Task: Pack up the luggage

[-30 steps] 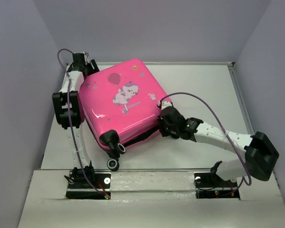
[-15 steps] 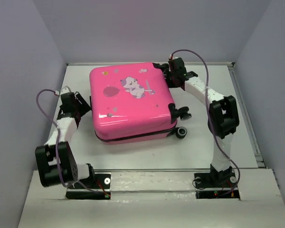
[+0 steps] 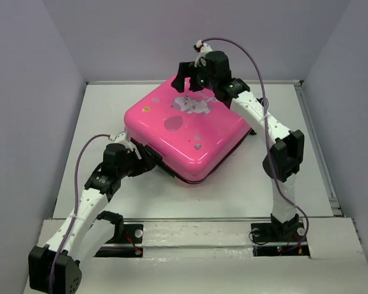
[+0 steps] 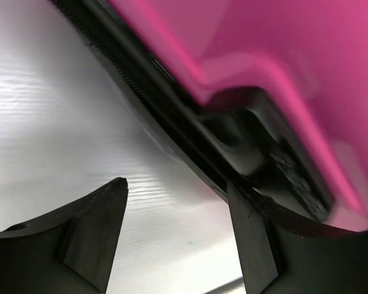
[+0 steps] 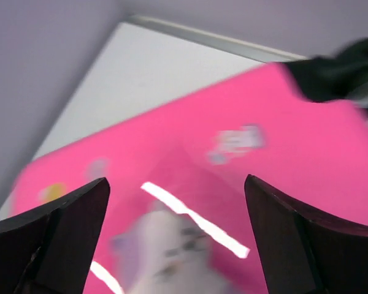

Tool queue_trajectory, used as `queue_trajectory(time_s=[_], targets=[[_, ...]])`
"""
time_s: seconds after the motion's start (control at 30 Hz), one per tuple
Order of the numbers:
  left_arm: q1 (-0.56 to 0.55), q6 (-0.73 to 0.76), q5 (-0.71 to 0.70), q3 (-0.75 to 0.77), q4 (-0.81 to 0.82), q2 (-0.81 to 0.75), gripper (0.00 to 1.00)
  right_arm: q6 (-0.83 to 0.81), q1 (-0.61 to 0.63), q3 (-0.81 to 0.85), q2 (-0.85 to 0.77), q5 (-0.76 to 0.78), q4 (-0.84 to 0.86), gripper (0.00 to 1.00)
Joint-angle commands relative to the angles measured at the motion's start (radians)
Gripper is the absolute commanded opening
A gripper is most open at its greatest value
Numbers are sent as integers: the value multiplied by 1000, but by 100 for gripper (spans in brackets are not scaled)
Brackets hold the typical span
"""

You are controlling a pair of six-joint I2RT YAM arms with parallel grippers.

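Luggage (image 3: 187, 131) sat mid-frame, lower-left edge right in front of left gripper (image 3: 148, 160), jaws open and empty; right gripper (image 3: 193, 76), jaws open too, hovered over its upper corner.

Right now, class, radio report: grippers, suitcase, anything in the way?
Left gripper open, at near-left seam of suitcase. Right gripper open, above its far corner. Lid down, flat on table. Nothing visible blocking.

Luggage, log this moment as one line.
luggage: lid down, flat on table | left gripper: open, beside zipper seam | right gripper: open, above far corner
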Motion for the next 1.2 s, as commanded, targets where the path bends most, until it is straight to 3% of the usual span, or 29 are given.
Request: queue_trajectory(time_s=[0.0,0.1,0.17,0.2,0.23,0.27,0.3,0.37,0.53,0.63,0.7,0.83,1.03,1.17], targets=[[-28,-51,118,46,154,-81,78,-62,69,26,-148,-131,-78,98],[-28,-46,114,60,160,-98,78,-107,69,3,-217,-125,-104,92],[-28,-43,112,69,165,-104,78,-121,69,-131,-345,-140,-101,78],[-28,-43,114,67,167,-111,78,-116,69,-202,-399,-152,-95,69],[-28,-45,108,70,170,-133,78,-108,81,-393,-529,-155,-48,45],[-28,-45,98,72,170,-146,78,-105,92,-394,-604,-154,-6,32],[-28,-45,89,76,170,-161,78,-82,113,-613,-678,-146,32,16],[-29,-48,75,101,174,-187,78,-30,135,-923,-885,-148,147,7],[-31,-46,98,95,139,-254,77,71,216,-1350,-1232,-120,266,7],[-31,-33,88,58,81,-311,76,106,226,-1497,-1318,-92,261,7],[-31,-42,89,44,49,-331,72,117,226,-1572,-1353,-68,269,14],[-45,-51,146,46,15,-339,70,131,226,-1660,-1303,-5,379,28],[-64,-37,241,38,-11,-312,70,82,226,-1727,-1226,46,607,37],[-155,-43,181,43,-1,-266,69,31,226,-1731,-1160,13,683,45]])
